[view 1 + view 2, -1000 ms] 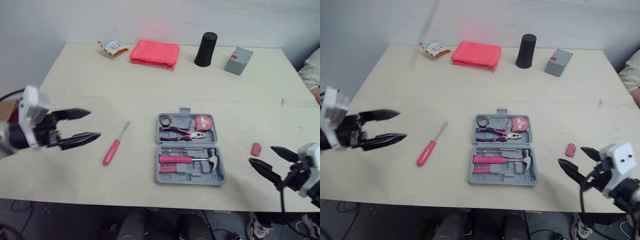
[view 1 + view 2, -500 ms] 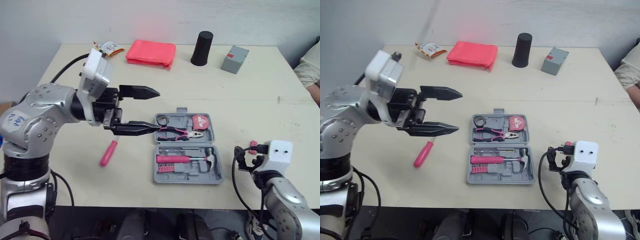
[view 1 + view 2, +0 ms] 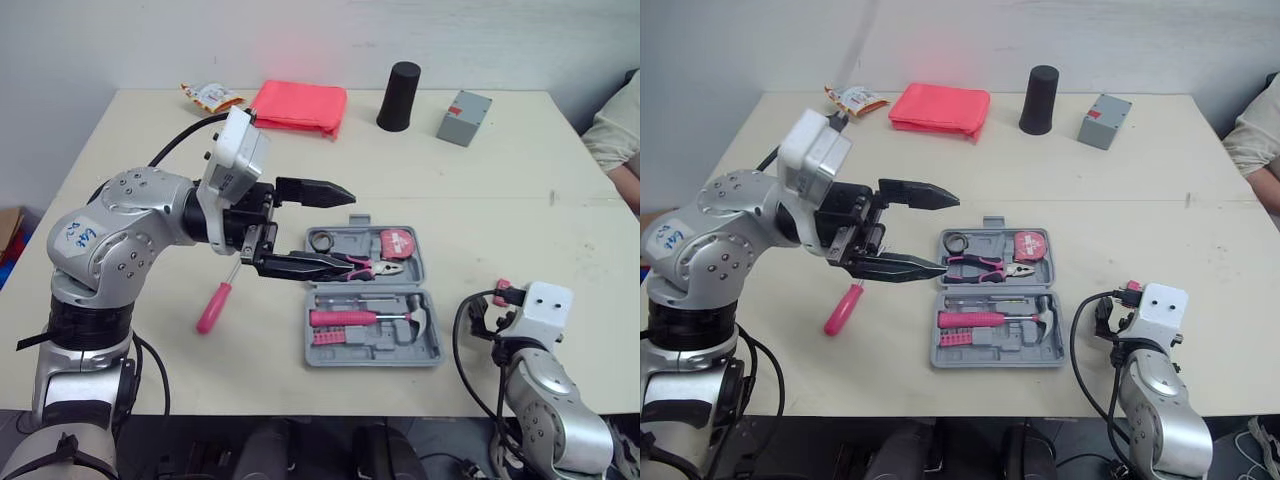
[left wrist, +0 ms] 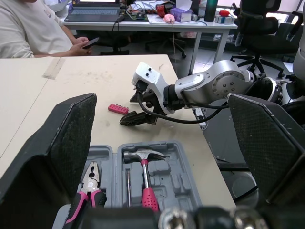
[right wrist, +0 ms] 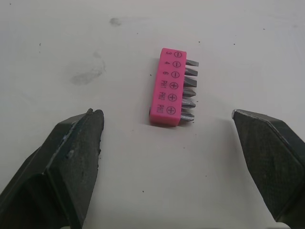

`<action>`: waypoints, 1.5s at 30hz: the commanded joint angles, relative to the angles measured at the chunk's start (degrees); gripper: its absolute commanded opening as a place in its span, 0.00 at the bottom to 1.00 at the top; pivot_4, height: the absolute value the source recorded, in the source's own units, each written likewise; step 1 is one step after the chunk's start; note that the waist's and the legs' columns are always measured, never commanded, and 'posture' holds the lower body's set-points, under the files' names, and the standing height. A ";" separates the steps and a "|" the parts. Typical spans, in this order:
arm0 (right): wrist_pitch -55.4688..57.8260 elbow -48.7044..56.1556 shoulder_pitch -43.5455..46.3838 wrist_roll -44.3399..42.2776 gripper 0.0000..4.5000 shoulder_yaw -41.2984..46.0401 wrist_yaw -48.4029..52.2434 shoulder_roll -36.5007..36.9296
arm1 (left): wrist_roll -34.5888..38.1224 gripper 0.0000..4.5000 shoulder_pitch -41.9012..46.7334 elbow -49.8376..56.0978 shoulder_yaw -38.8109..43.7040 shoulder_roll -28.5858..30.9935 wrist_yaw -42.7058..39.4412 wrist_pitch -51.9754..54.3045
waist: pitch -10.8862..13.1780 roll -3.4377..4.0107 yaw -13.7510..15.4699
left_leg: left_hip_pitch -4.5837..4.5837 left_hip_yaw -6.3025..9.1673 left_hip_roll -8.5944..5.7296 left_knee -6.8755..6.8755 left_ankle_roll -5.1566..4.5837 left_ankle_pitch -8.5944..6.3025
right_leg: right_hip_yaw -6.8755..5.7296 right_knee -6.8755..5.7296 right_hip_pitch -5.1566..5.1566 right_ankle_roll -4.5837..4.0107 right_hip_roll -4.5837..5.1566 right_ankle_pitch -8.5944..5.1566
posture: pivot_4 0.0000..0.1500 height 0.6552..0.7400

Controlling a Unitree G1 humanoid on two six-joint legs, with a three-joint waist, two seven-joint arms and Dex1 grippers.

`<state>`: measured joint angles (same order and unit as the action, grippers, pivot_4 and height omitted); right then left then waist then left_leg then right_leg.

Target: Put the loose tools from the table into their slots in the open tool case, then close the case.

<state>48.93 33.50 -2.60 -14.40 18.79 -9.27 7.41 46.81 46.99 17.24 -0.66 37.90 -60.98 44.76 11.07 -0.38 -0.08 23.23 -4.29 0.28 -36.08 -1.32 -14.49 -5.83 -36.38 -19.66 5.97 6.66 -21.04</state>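
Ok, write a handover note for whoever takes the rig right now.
Left gripper: open, empty, hovering by the tool case's left edge.
Right gripper: open, fingers either side of the pink bit holder on the table, right of the case.
Pink screwdriver lies on the table, left of the case.
Pliers and hammer already in.
To do: stow both, close the case.

The pink-handled screwdriver (image 3: 215, 305) is lying left of the open grey plastic tool case (image 3: 385, 347), and the pink plastic bit holder (image 5: 169, 88) right of it (neither touching it). The folded red cloth (image 3: 300, 105), black cylinder (image 3: 399, 96) and grey box (image 3: 463, 104) are sitting behind it.
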 commanded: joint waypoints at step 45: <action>-3.78 -4.85 -0.63 2.48 0.70 1.19 4.36 1.42 | -0.74 1.00 -0.48 3.50 -0.17 0.12 0.65 -0.95 | -0.01 -0.03 -0.02 | -0.01 0.02 0.05 -0.02 0.00 0.01 | 0.05 -0.03 0.02 -0.01 -0.01 0.00 | 1.00 0.95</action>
<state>44.79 29.74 -2.49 -12.21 20.07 -5.11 8.80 46.52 46.63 19.47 -1.12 37.55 -60.13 44.67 11.05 -0.40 -0.10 23.22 -4.27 0.34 -36.10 -1.32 -14.48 -5.78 -36.40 -19.64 5.97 6.65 -21.04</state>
